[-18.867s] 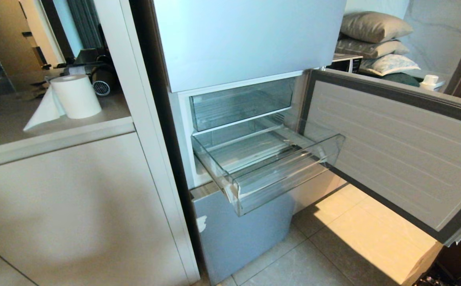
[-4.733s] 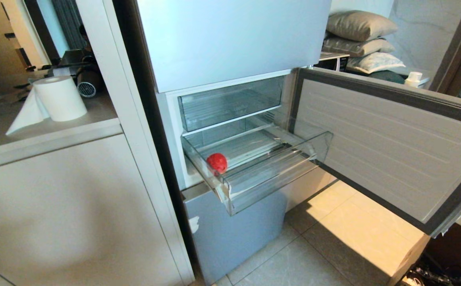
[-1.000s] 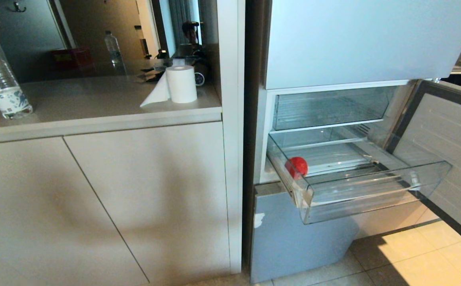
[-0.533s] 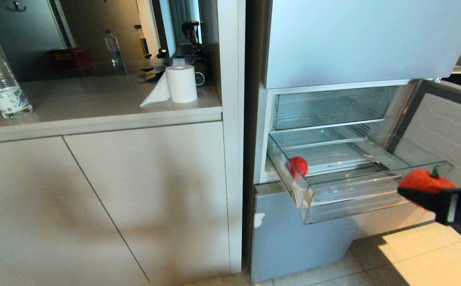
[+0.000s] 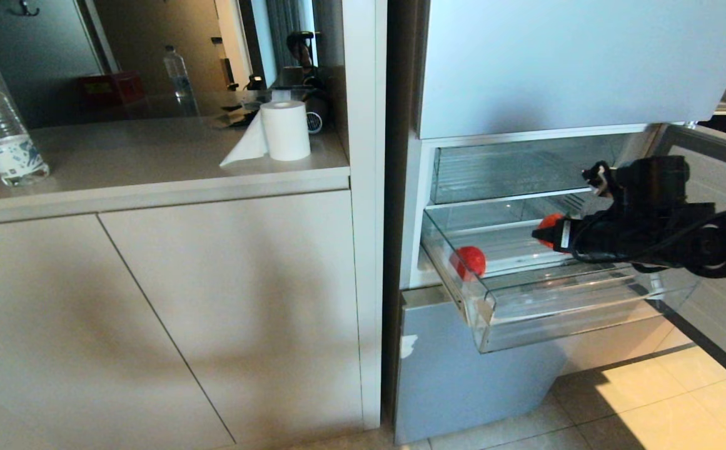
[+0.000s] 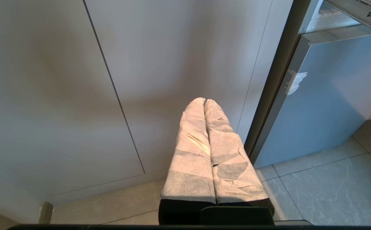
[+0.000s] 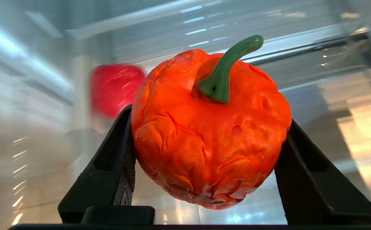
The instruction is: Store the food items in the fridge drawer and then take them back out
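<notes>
The pale blue-grey fridge [image 5: 563,62] stands to the right of a counter [image 5: 150,156], its middle section open. The fridge drawer [image 5: 563,312] is pulled out toward the viewer, and a red apple [image 5: 469,260] already lies in its near left corner: one item stored. The right gripper [image 5: 547,232] reaches in from the right above the drawer, its jaws clamped on an orange-red pepper [image 7: 209,127] with a green stem, not yet set down. The left gripper [image 6: 204,102] hangs low before the cabinet doors, fingers pressed together, idle. Left to do, I judge: release the pepper, then take both items back out.
</notes>
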`<state>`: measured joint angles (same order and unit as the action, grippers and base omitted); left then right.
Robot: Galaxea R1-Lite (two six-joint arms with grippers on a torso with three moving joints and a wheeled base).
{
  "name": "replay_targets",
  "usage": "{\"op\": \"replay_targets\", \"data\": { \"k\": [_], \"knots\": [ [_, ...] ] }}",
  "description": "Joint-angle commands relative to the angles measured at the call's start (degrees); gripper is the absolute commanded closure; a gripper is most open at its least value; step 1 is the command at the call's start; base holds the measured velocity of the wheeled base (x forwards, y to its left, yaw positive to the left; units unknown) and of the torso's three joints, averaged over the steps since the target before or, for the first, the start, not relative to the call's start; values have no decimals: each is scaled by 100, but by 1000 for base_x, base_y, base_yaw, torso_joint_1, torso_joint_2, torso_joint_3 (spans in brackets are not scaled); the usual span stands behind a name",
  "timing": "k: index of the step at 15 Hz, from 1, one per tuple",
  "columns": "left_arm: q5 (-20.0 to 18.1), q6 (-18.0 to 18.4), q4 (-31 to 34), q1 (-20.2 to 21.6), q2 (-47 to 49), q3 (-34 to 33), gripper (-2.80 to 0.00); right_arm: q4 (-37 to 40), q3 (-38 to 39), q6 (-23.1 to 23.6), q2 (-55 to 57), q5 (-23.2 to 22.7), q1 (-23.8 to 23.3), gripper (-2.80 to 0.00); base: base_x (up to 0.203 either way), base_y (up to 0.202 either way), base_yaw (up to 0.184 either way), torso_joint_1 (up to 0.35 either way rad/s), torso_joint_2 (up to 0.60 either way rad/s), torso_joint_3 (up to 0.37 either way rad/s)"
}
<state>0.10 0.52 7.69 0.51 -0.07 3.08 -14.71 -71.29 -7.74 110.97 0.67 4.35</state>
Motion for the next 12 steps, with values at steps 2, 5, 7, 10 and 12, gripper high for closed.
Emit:
{"op": "replay_targets", "data": {
  "k": [2, 5, 7, 10, 12],
  "knots": [
    [5, 0, 4, 2, -4, -1, 0, 1, -995, -57, 1337, 33, -9, 0, 0, 0, 0, 0, 0, 0],
    [-2, 0, 4, 2, -1, -1, 0, 178, -1628, -42, 1721, 47, -14, 0, 0, 0, 0, 0, 0, 0],
    [7, 0, 4, 2, -1, -1, 0, 390, -1816, -8, 1855, 47, -13, 0, 0, 0, 0, 0, 0, 0],
    [7, 0, 4, 2, -5, -1, 0, 420, -1975, -16, 1953, 55, -16, -280, 0, 0, 0, 0, 0, 0],
    [7, 0, 4, 2, -1, -1, 0, 566, -2101, -77, 1895, 49, -22, -280, 0, 0, 0, 0, 0, 0]
  ]
}}
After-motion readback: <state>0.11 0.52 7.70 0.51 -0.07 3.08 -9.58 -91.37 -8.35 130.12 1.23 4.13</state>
